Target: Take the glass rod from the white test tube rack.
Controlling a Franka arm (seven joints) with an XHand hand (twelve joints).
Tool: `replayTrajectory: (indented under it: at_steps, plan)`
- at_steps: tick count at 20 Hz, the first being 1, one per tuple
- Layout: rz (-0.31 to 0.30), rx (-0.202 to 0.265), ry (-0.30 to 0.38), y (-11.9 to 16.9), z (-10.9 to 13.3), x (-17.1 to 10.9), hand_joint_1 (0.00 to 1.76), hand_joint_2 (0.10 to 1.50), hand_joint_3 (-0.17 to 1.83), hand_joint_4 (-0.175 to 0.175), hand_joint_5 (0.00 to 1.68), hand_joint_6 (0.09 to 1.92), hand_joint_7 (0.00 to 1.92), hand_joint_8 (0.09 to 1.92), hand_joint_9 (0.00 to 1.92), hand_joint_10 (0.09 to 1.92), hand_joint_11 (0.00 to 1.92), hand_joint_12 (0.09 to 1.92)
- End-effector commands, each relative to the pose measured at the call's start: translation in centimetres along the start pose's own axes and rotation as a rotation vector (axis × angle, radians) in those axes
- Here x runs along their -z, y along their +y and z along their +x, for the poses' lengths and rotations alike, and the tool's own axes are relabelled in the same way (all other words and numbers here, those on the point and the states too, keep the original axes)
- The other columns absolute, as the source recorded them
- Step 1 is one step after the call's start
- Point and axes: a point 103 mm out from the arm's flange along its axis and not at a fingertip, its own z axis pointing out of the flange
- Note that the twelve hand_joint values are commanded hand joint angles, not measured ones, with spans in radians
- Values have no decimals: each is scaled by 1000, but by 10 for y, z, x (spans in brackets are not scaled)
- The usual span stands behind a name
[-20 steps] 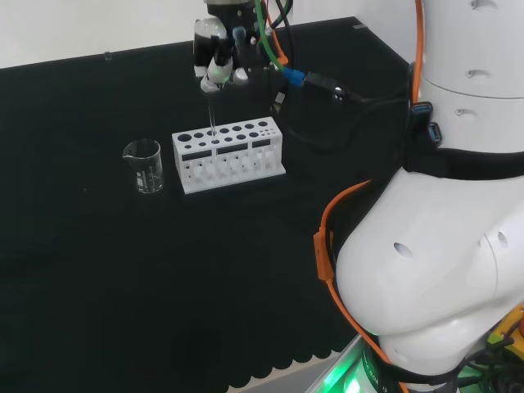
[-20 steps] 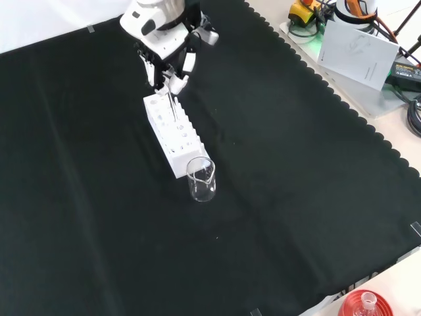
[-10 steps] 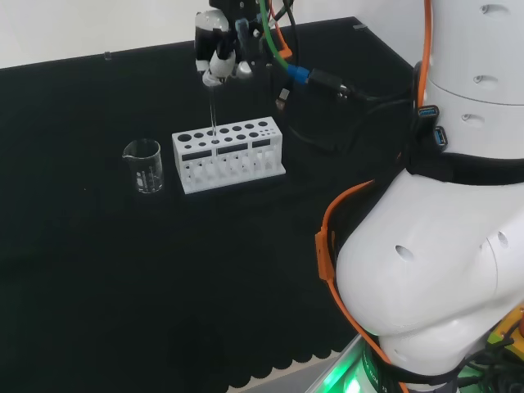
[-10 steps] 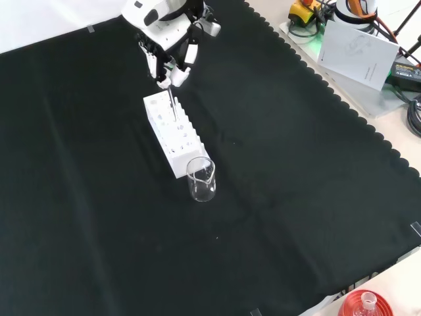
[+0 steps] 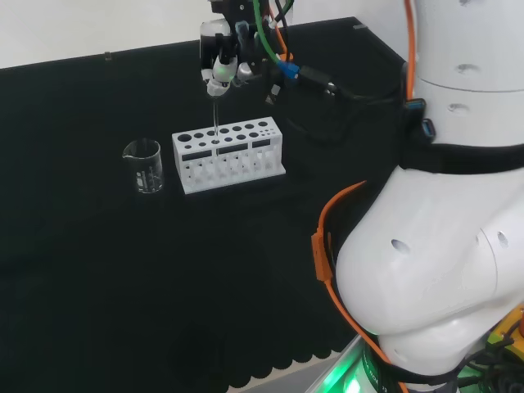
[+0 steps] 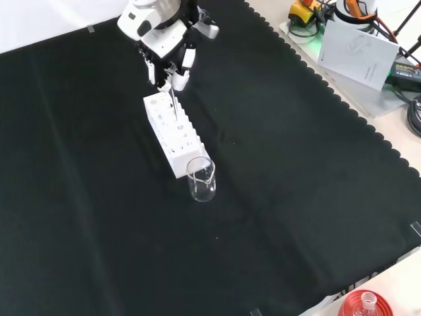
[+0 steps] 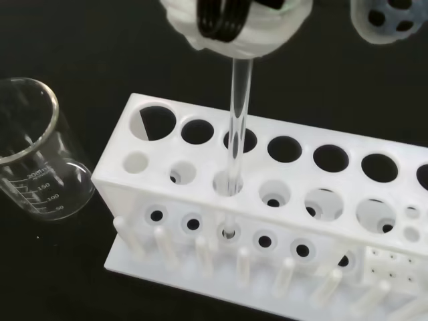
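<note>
Glass rod (image 7: 235,144) is pinched upright at its top by the hand's (image 5: 218,67) fingertips, its lower end hanging at 6 o'clock inside a white test tube rack (image 5: 229,152) hole.

black cloth (image 6: 276,197) (scalloped edge), pale bench (image 6: 395,125), white wall (image 5: 82,24)

The white robot arm reached far across the bench. Its black and white hand (image 5: 219,59) pointed downward, fingers (image 6: 179,78) curled in a pinch around a thin clear glass rod (image 7: 237,127).

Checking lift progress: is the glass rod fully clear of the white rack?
No, the clear glass rod passes down through a hole in the white test tube rack.
</note>
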Motion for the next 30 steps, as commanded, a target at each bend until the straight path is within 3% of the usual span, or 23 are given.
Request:
replayTrajectory:
  at_steps: [1, 5, 10, 13, 18, 23, 29, 30]
  plan:
    - [96, -16, 39, 10, -8, -12, 1243, 824, 24, -175, 1031, 844, 1602, 289, 1798, 87, 1735, 398]
    - [99, 2, 39, 11, -11, -15, 1252, 801, 42, -175, 1058, 814, 1645, 225, 1810, 87, 1742, 389]
    - [55, 6, 42, 10, -12, -12, 1314, 950, 54, -175, 1122, 578, 1557, 169, 1810, 87, 1700, 398]
    - [6, 17, 40, 6, -15, -9, 1322, 964, 29, -175, 1174, 470, 1509, 290, 1845, 87, 1696, 388]
    - [-46, 31, 28, 2, -14, -1, 1321, 969, 43, -175, 1168, 467, 1423, 490, 1895, 87, 1707, 405]
    - [-50, 49, 21, -3, -10, 8, 1320, 969, 55, -175, 1156, 482, 1396, 549, 1907, 87, 1704, 422]
    - [-49, 23, 5, -10, -8, 19, 1319, 970, 63, -175, 1144, 500, 1378, 588, 1910, 87, 1698, 439]
    - [-49, -34, 5, -12, -8, 22, 1319, 970, 63, -175, 1143, 501, 1376, 590, 1910, 87, 1697, 439]
